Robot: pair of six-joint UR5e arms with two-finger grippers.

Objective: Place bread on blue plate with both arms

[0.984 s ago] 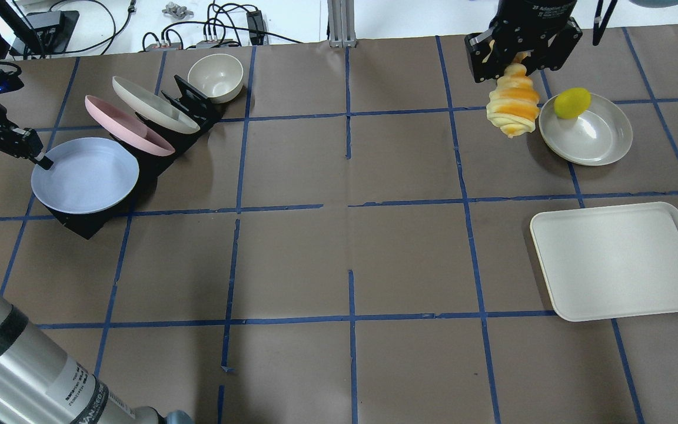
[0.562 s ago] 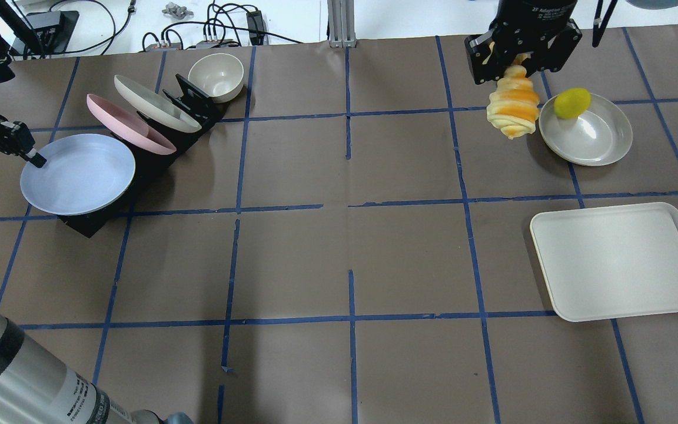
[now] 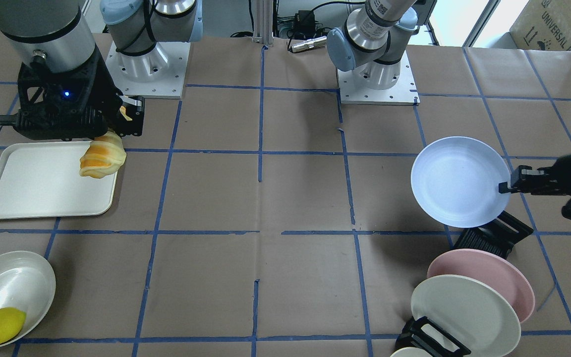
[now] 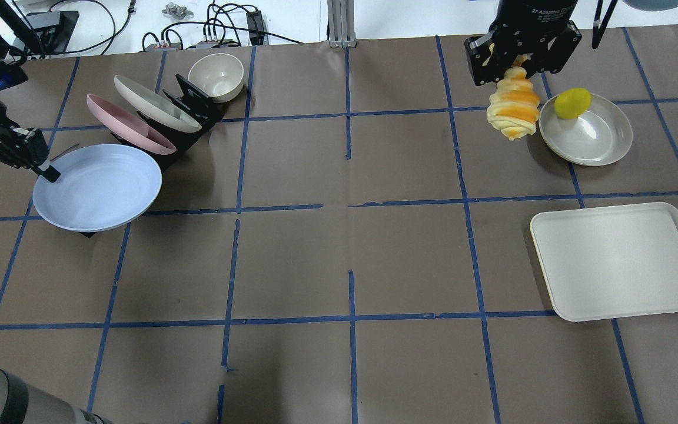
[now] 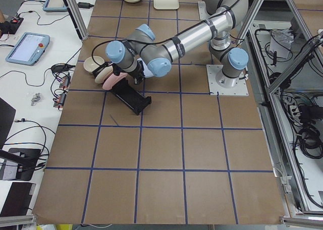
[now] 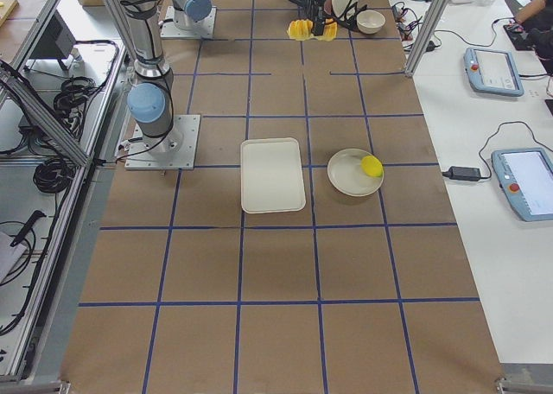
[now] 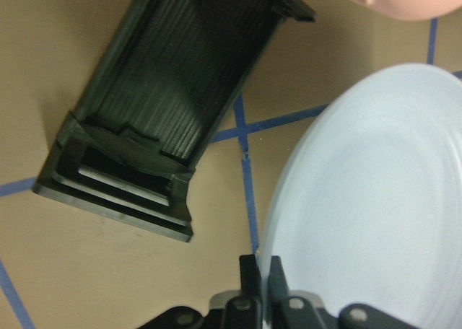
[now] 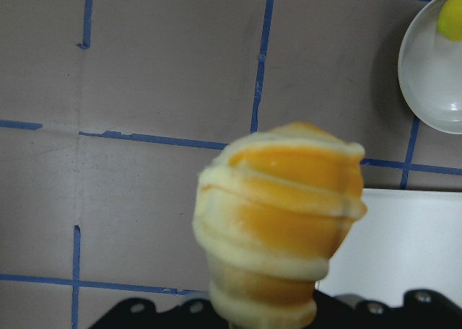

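Grip on the bread (image 4: 514,109): taken at its upper end by the right gripper (image 4: 515,62), both black fingers pinched against the loaf. Hung end-down in the air over the far right of the table (image 4: 345,247), striped body free below the fingers. Hovered just left of the grey bowl (image 4: 598,138), close to its rim yet apart from it in the overhead view. Noted the lemon (image 4: 572,102) resting against that bowl's far edge. Stood well apart from the white tray (image 4: 621,259), set nearer on the right side.

Held the blue plate (image 4: 97,187) away at the left, nipped at its left rim by the left gripper (image 4: 50,172), fingers pressed together on the edge from either face. Kept it off the table, over the near end of the black rack (image 4: 186,97); in the wrist view, showed the rack's front slot bare beside the plate's rim. Could not tell the plate's exact tilt.

Found the pink plate (image 4: 127,125) and the cream-white plate (image 4: 153,103) leaning in the rack's farther slots, the pink rim just beside the blue plate's far right edge. Placed a small cream bowl (image 4: 216,76) beyond the rack's far end. Separated plate and bread by a broad stretch of brown paper and blue tape lines across the table's middle.
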